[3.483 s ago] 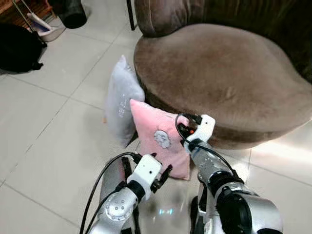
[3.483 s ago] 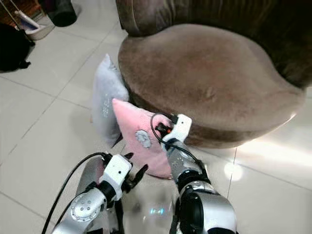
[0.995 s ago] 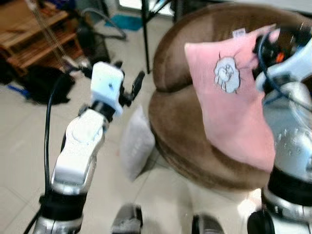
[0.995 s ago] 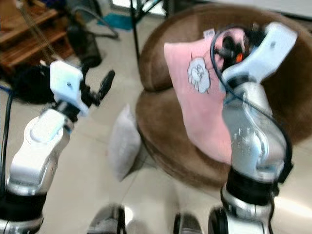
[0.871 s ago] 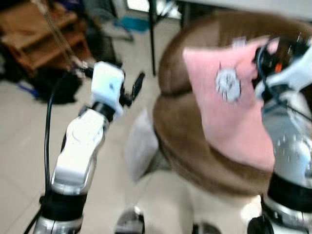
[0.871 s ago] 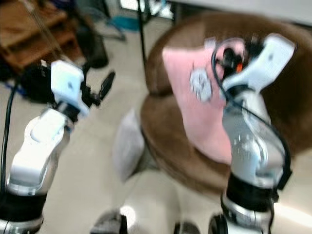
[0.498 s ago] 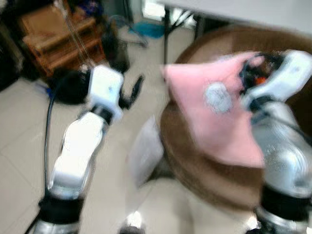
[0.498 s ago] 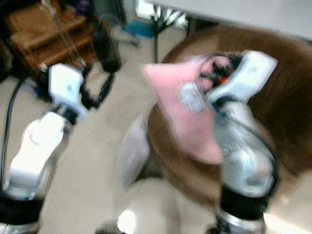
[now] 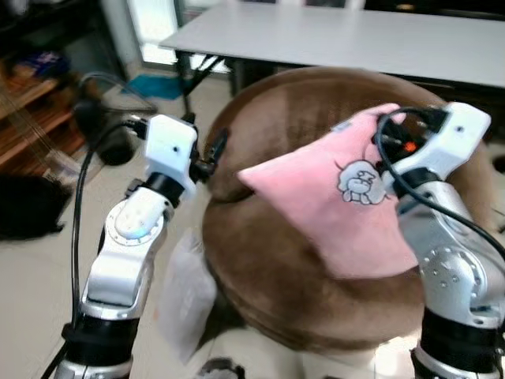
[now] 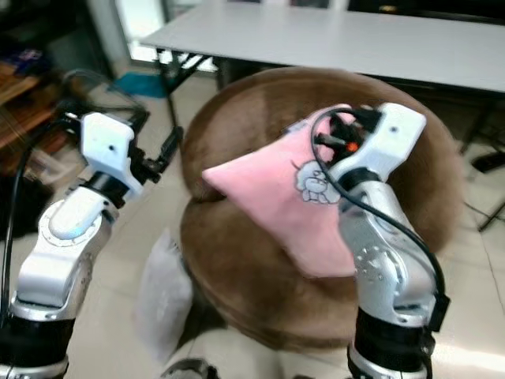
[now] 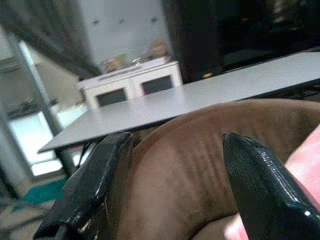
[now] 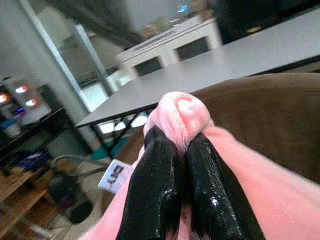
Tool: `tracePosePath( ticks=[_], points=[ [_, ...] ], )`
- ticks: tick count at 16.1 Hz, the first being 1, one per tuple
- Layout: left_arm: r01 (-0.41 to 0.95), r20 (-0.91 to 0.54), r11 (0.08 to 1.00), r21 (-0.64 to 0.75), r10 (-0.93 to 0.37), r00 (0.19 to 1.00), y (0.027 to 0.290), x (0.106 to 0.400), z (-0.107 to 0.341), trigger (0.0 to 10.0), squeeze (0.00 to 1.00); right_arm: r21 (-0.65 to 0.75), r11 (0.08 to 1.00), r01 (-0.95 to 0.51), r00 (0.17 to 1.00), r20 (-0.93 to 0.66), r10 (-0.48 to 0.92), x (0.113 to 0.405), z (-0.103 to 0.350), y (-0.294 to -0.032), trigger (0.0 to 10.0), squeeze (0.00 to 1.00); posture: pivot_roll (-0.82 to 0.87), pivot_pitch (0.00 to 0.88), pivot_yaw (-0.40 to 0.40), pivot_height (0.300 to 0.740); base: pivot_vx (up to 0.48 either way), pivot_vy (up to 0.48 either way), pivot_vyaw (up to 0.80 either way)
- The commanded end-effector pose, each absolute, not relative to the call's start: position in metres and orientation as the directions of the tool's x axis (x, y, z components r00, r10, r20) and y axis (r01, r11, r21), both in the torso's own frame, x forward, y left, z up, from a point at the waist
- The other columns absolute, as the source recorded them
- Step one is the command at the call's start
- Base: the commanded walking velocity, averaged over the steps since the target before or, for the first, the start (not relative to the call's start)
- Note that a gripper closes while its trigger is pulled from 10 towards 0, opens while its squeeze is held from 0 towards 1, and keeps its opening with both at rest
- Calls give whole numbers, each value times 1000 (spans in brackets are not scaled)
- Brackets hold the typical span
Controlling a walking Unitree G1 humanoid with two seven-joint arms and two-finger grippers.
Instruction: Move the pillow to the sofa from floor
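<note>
The pink pillow (image 9: 335,209) is held in the air over the brown sofa (image 9: 276,276), hanging below the right gripper (image 12: 175,185), whose fingers are clamped together on a pinched corner. The right arm is raised with its elbow bent. The left gripper (image 11: 170,185) is held up beside the sofa back, fingers apart and empty. A grey pillow (image 9: 183,304), blurred, is seen on the floor below it.
</note>
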State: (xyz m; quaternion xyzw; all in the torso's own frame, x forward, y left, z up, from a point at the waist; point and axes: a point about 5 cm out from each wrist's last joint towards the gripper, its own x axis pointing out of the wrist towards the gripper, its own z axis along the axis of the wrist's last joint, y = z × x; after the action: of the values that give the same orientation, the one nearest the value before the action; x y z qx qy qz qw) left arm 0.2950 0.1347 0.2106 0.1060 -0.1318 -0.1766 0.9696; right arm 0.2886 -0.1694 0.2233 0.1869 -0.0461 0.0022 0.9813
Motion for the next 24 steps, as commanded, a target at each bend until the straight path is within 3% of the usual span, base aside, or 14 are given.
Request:
tracePosePath(
  ticks=[1, 5, 9, 17, 19, 23, 24],
  points=[
    [326, 233, 907, 265, -389, 891, 132, 294, 216, 10000, 0, 364, 930, -45, 991, 137, -6, 286, 233, -171, 10000, 0, -38, 9, 49, 740, 281, 0, 0],
    [331, 224, 904, 270, -393, 892, 132, 292, 213, 10000, 0, 339, 939, -60, 991, 135, 15, 288, 236, -173, 10000, 0, -39, 17, 47, 740, 273, 0, 0],
    [366, 113, 882, 298, -413, 904, 134, 288, 196, 10000, 0, 292, 948, -129, 987, 133, 94, 288, 244, -165, 10000, 0, -37, 33, 43, 740, 0, 0, 0],
    [477, 15, 831, 285, -502, 865, 135, 265, 179, 10000, 0, 281, 947, -154, 988, 31, 152, 292, 245, -154, 10000, 0, -31, 136, 30, 740, 0, 0, 0],
    [512, -20, 812, 280, -529, 849, 137, 255, 177, 10000, 0, 312, 938, -152, 988, 11, 156, 301, 244, -147, 10000, 0, -8, 157, 28, 740, 0, 0, 0],
    [538, -59, 795, 279, -545, 836, 145, 249, 180, 10000, 0, 367, 930, -23, 999, -21, 33, 339, 235, -152, 10000, 0, 29, 214, 58, 740, 0, 0, 0],
    [554, -90, 778, 295, -555, 827, 149, 246, 180, 10000, 0, 378, 920, 108, 994, -72, -87, 370, 225, -161, 10000, 0, 55, 216, 62, 740, 0, 0, 0]
  ],
)
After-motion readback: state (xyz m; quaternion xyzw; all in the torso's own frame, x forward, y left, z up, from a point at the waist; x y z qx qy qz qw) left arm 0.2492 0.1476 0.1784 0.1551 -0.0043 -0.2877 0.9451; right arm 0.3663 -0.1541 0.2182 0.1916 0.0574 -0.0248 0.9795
